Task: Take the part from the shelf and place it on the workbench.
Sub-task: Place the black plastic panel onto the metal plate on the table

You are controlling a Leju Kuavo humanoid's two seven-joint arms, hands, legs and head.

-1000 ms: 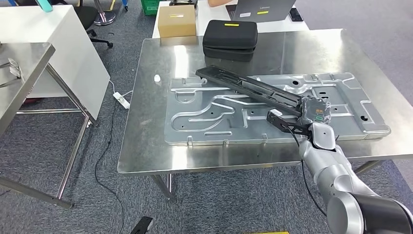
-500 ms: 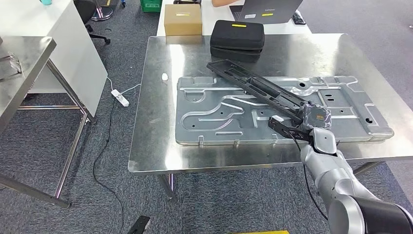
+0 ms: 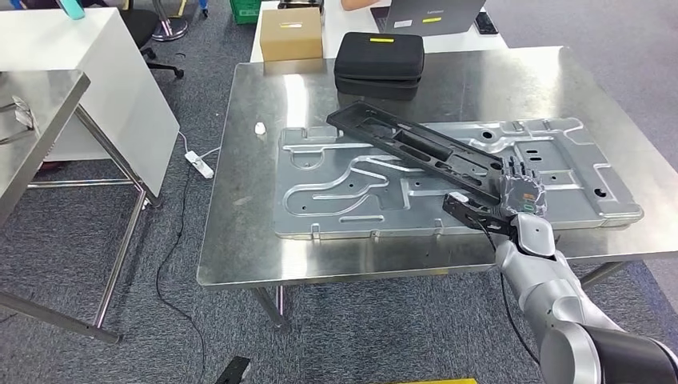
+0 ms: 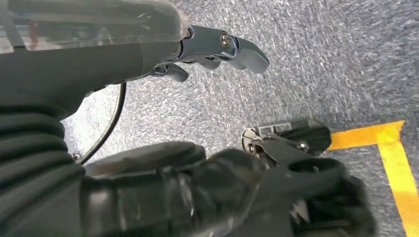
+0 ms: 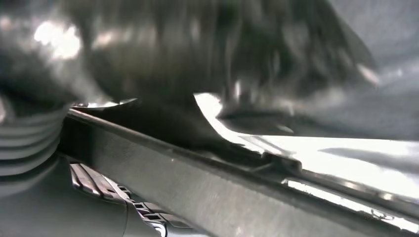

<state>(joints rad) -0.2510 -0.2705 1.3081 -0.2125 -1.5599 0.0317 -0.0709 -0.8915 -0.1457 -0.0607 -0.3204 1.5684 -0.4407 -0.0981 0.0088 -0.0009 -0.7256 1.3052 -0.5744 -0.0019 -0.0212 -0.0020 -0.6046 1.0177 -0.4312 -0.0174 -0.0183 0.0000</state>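
A long black part (image 3: 416,144) lies slanted across a silver stamped panel (image 3: 336,192) on the steel workbench (image 3: 240,240). My right hand (image 3: 521,190) is at the part's near end, fingers straightened and spread upward, no longer wrapped around it. In the right wrist view the picture is blurred: the dark part (image 5: 197,187) runs close under the hand, with bright metal (image 5: 346,163) beyond. My left hand (image 4: 163,49) hangs over grey carpet with its thumb (image 4: 232,47) held apart and nothing in it.
A black case (image 3: 378,60) sits at the bench's far edge, with a cardboard box (image 3: 290,34) and a laptop (image 3: 432,14) on a table behind. A small white object (image 3: 259,127) lies left of the panel. To the left stand another steel table (image 3: 40,104) and a white cabinet (image 3: 104,72).
My right hand's fingers, curled around the part's near end before, have opened out. The camera swayed slightly left, then back. The part stays on the panel.
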